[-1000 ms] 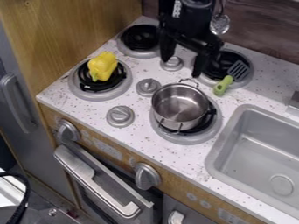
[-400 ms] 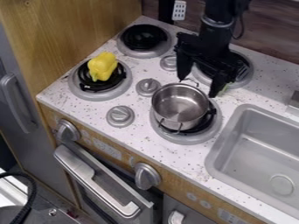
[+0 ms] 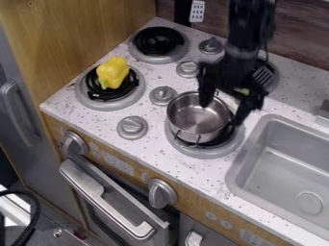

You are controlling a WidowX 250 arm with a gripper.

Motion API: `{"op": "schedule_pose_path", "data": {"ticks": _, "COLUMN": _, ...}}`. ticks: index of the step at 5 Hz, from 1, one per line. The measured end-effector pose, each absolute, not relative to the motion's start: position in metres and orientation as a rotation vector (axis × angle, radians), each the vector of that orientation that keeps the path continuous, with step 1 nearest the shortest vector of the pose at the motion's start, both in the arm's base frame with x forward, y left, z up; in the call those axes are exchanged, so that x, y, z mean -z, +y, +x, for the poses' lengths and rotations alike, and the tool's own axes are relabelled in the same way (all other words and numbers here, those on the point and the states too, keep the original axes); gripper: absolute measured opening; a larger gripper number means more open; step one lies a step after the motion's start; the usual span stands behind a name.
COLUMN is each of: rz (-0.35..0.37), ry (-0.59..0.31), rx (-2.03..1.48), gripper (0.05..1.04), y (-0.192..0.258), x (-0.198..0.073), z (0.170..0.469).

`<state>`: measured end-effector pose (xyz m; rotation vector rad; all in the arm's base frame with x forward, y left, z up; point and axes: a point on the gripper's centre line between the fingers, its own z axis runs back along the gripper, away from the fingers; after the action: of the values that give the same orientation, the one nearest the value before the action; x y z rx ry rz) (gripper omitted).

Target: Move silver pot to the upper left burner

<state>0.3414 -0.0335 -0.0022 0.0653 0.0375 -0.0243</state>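
Note:
The black gripper (image 3: 221, 115) hangs at the upper right edge of the pot, open, one finger over the pot's inside and the other to the right of its rim. The silver pot (image 3: 193, 120) rests upright on the lower right burner (image 3: 210, 152), its near handle pointing down the view. At the upper left of the stove, the upper left burner (image 3: 154, 41) has nothing on it.
A yellow pepper (image 3: 112, 73) lies on the lower left burner (image 3: 122, 102). Behind the gripper, a green-handled spatula (image 3: 262, 76) lies on the upper right burner. Knobs (image 3: 132, 127) stand between burners; a sink (image 3: 234, 175) is at the right.
The gripper has moved right and then down toward the near side, to the pot's far right rim. Both fingers are lower now, still apart. The pot has not moved.

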Motion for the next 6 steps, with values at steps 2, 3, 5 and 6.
{"op": "schedule_pose_path", "data": {"ticks": 2, "rz": 0.024, "ry": 0.048, "rx": -0.038, "gripper": 0.945, "y": -0.022, "x": 0.041, "z": 0.352}}
{"op": "schedule_pose_path", "data": {"ticks": 3, "rz": 0.016, "ry": 0.019, "rx": -0.025, "gripper": 0.675, "y": -0.022, "x": 0.042, "z": 0.358}}
{"op": "schedule_pose_path", "data": {"ticks": 5, "rz": 0.047, "ry": -0.199, "rx": 0.063, "gripper": 0.165, "y": -0.012, "x": 0.019, "z": 0.363}}
{"op": "schedule_pose_path", "data": {"ticks": 6, "rz": 0.110, "ry": -0.276, "rx": 0.179, "gripper": 0.068, "y": 0.012, "x": 0.000, "z": 0.379}}
